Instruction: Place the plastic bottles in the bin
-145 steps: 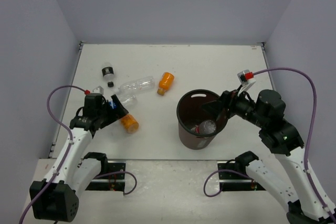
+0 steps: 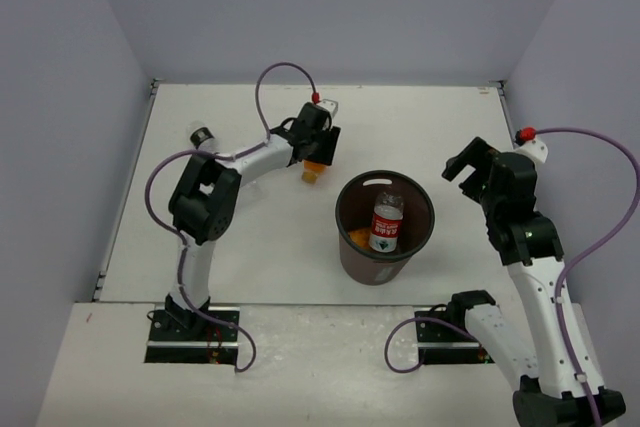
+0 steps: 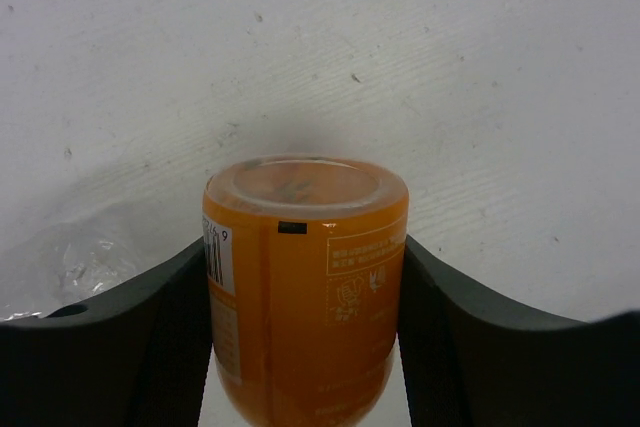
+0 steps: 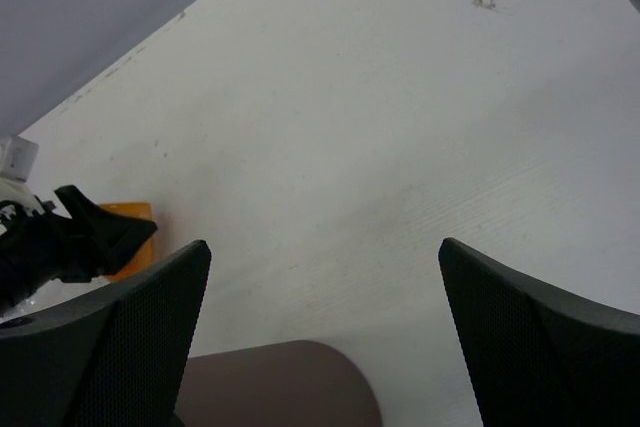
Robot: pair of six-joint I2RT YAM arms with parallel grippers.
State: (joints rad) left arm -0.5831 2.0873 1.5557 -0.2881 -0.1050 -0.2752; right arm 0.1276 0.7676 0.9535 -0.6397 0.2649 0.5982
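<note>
Left wrist: orange bottle [image 3: 305, 277] betw. fingers [image 3: 130, 347]

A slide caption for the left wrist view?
Left hand closed on a small orange plastic bottle on the white table.

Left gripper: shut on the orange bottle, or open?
Shut on it: left gripper fingers touch both sides of the orange bottle.

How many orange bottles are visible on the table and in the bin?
2. One orange bottle lies on the table between the fingers of the left hand. The other orange bottle is in the bin, partly hidden beside a red-label bottle. More may be hidden.
</note>
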